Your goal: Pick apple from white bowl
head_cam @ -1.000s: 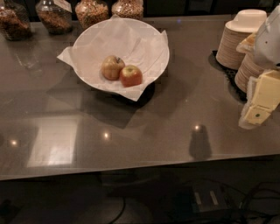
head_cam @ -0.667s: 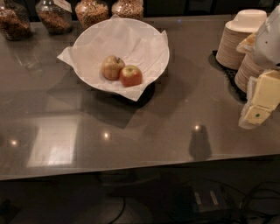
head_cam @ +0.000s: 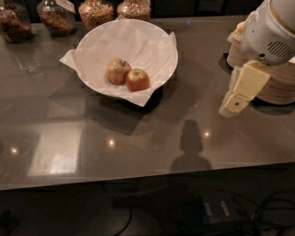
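The red-orange apple (head_cam: pixel 137 79) lies in the wide white bowl (head_cam: pixel 94 44), which is lined with crinkled white paper, at the back left of the dark counter. A paler yellow-tan apple (head_cam: pixel 118 71) with a stem touches its left side. My gripper (head_cam: pixel 231 107) hangs at the right, pointing down and left over the counter. It is about a bowl's width to the right of the apple, lower in the picture, and holds nothing that I can see.
Stacks of beige paper bowls (head_cam: pixel 276 85) stand at the right, just behind the arm. Glass jars of grain and nuts (head_cam: pixel 96 11) line the back edge. The counter's front edge (head_cam: pixel 138 182) runs across below, with cables on the floor beneath.
My gripper has moved left and a little farther back, toward the bowl. The apples and the bowl have not moved.
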Motion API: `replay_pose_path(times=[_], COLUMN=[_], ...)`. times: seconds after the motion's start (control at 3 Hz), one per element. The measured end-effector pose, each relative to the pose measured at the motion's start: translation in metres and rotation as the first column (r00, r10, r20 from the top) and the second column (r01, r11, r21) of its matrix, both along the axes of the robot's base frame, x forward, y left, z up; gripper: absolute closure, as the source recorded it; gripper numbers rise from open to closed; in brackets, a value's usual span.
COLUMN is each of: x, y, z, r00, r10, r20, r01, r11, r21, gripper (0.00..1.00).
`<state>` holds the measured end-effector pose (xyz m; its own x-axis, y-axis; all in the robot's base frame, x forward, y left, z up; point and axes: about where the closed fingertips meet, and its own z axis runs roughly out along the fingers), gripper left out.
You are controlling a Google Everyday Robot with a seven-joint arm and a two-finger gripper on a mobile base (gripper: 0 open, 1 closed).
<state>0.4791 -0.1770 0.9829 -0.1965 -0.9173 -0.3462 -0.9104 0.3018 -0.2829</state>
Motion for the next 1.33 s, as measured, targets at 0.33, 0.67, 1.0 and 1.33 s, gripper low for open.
replay_pose_path(times=[0.33, 0.67, 1.0, 1.33], x=[0.031, 0.065, 0.097, 0.136], y=[0.034, 0.073, 0.109, 0.136], z=[0.009, 0.014, 0.010, -0.003], r00=[0.9988, 0.9972, 0.9975, 0.9979], r10=[-0.016, -0.035, -0.044, -0.058], r20=[0.047, 0.066, 0.056, 0.031], r01=[0.012, 0.025, 0.031, 0.047], r11=[0.997, 0.989, 0.977, 0.956], r21=[0.071, 0.144, 0.210, 0.288], gripper=[0.00, 0.00, 0.00, 0.00])
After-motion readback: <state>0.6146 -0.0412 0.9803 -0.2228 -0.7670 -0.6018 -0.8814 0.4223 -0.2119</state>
